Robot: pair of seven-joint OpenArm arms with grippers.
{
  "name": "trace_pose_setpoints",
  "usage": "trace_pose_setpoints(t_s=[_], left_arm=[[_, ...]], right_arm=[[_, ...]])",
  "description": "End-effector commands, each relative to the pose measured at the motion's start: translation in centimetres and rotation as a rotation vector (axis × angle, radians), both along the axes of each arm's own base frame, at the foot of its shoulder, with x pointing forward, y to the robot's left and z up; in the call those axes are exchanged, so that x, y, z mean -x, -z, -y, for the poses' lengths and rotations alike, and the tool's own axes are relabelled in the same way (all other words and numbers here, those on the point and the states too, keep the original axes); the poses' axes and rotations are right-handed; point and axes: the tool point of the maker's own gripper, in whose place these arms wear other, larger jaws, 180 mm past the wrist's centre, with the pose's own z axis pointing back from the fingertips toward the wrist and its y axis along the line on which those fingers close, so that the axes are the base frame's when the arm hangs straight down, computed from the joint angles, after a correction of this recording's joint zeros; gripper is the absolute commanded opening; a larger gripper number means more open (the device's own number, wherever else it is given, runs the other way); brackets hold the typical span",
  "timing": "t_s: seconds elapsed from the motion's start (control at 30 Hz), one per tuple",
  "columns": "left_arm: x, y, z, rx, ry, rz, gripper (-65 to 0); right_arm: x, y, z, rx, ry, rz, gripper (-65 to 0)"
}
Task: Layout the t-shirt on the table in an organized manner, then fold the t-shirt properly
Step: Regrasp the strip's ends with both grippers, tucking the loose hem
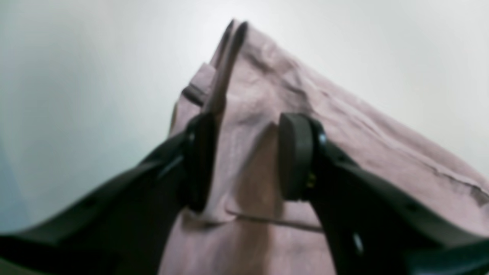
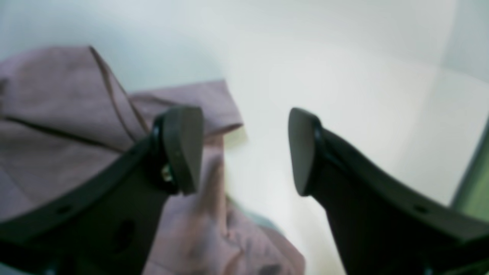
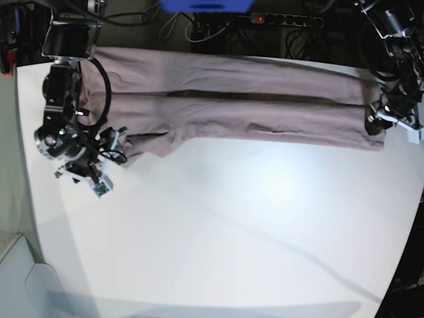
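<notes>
White table [image 3: 252, 225] fills the base view; curved near edge, bare surface across the whole front half.

T-shirt [image 3: 252, 109] lies as a long folded band along the far side of the table, stretched between the two claws. One dark fold line runs lengthwise through the band. A short flap of cloth hangs down from the band's end next to the right claw.

Left gripper [image 1: 244, 160]: sits at the band's end on the base view's right, jaws part open and straddling the cloth. One pad [image 1: 200, 160] is pressed against a raised fold of fabric that stands up along its inner face; the other pad [image 1: 296, 156] stands apart from that fold, mauve cloth showing in the gap. Cannot tell whether the fold is actually pinched. Shirt runs away from this claw toward a pointed corner ahead of the jaws.

Right gripper [image 2: 244, 151]: jaws wide apart, the shirt's edge and white tabletop between them. Shirt lies just beside and beneath its one finger [image 2: 183, 149]; the other finger is over bare table. Wrist views are blurred, so contact with the cloth is unclear
</notes>
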Motion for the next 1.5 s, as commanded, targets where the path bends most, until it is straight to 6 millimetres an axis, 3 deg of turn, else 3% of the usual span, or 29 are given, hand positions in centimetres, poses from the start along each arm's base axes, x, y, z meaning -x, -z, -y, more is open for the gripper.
trace_pose_setpoints(t_s=[0.0,0.33,0.47,0.67,0.83,1.0,1.23,1.47], left_arm=[[2.0,1.9,0.3,-0.009,0.022,-0.125,-37.0],[2.0,2.0,0.5,-0.005,0.022,-0.123,-37.2],[2.0,2.0,0.5,-0.005,0.022,-0.123,-37.2],[2.0,1.9,0.6,-0.004,0.022,-0.122,-37.2],[1.9,2.0,0.7,-0.002,0.025,-0.123,-37.2],[1.9,2.1,0.9,0.001,0.026,-0.124,-37.2],[1.9,2.4,1.5,0.015,0.026,-0.123,-37.1],[1.6,2.2,1.5,0.015,0.026,-0.117,-37.1]], right_arm=[[-1.2,-1.0,-0.1,-0.013,0.001,0.039,-29.2],[-1.6,1.6,-0.6,-0.079,0.007,-0.004,-29.9],[-2.0,2.2,-0.6,-0.089,0.014,-0.026,-39.7],[-2.7,1.4,-0.6,-0.092,0.012,0.002,-63.2],[-3.4,-1.5,-0.3,-0.058,0.003,0.084,-65.0],[-1.5,-4.4,0.5,0.041,0.001,0.120,-65.0],[3.8,-7.2,1.5,0.114,0.068,0.152,-65.0],[9.3,-4.6,5.4,0.166,0.179,0.020,-65.0]])
